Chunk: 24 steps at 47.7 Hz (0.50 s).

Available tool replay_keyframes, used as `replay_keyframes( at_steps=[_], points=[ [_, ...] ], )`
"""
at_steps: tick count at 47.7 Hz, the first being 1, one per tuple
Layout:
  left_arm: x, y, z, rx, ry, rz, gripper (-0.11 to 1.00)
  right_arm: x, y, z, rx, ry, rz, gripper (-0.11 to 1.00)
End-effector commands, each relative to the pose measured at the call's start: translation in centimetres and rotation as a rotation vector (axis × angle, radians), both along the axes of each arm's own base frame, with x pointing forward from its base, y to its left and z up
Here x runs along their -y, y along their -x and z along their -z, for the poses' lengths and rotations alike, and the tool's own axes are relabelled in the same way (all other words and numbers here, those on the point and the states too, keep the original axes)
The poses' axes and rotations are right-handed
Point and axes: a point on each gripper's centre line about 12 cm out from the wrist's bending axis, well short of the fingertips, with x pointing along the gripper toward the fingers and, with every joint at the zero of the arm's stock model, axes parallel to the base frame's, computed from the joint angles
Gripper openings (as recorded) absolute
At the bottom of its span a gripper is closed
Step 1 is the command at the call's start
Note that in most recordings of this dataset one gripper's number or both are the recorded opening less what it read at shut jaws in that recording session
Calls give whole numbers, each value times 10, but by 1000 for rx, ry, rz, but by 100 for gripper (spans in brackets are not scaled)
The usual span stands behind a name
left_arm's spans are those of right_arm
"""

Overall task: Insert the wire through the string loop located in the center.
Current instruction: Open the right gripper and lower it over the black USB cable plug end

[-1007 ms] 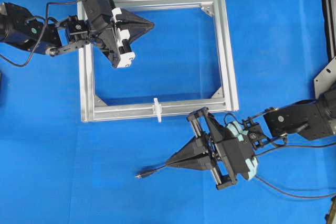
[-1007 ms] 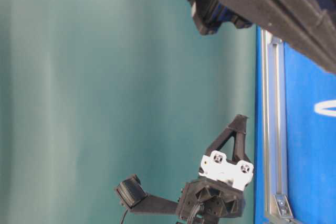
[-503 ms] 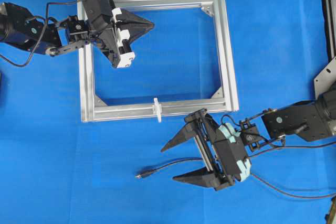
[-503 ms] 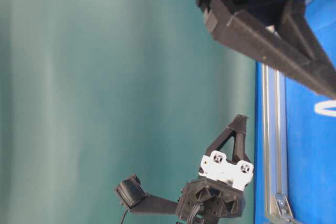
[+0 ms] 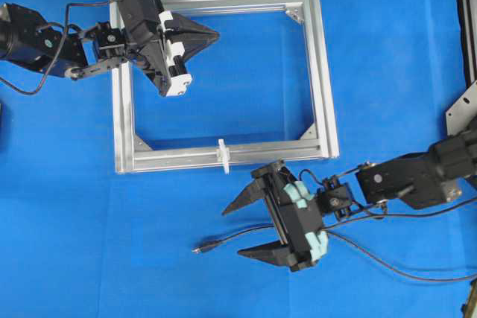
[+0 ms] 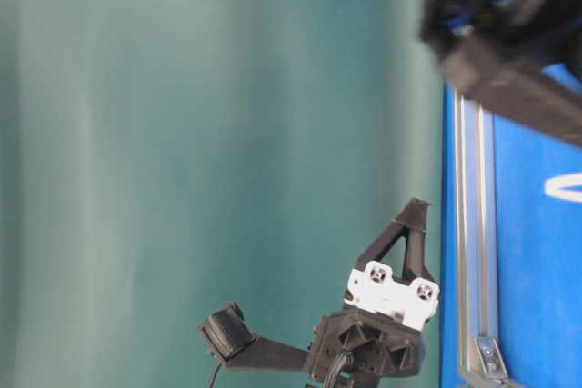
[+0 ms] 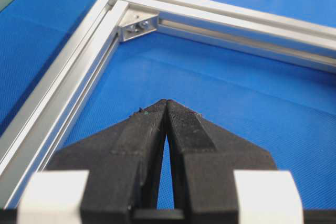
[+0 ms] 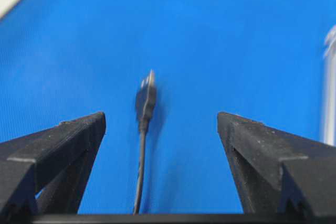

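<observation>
Showing wire (image 8: 145,98) plug — wrist view best

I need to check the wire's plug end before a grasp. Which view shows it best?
The right wrist view: the wire lies close up between the open right hand, though slightly blurred. The overhead view shows the wire only in part, and small. The table-level and left wrist views miss it.

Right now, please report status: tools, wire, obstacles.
Right tool open, straddling wire on cloth. Left tool shut, empty. String loop upright on frame; path unobstructed.
</observation>
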Motion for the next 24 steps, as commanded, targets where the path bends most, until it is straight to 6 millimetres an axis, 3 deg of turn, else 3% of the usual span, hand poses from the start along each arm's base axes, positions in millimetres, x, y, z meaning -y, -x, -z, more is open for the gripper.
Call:
replay_keyframes(
  at_steps=[1, 15, 24],
  points=[
    [-2, -2, -17, 49, -18, -2, 0, -3, -6, -4, 15, -22, 16, 84],
    [-4, -2, -17, 48, -20, -6, 0, -3, -10, 26, -51, -22, 47, 84],
    [-4, -2, -17, 48, -20, -5, 0, -3, -12, 30, -59, -21, 50, 82]
  ],
)
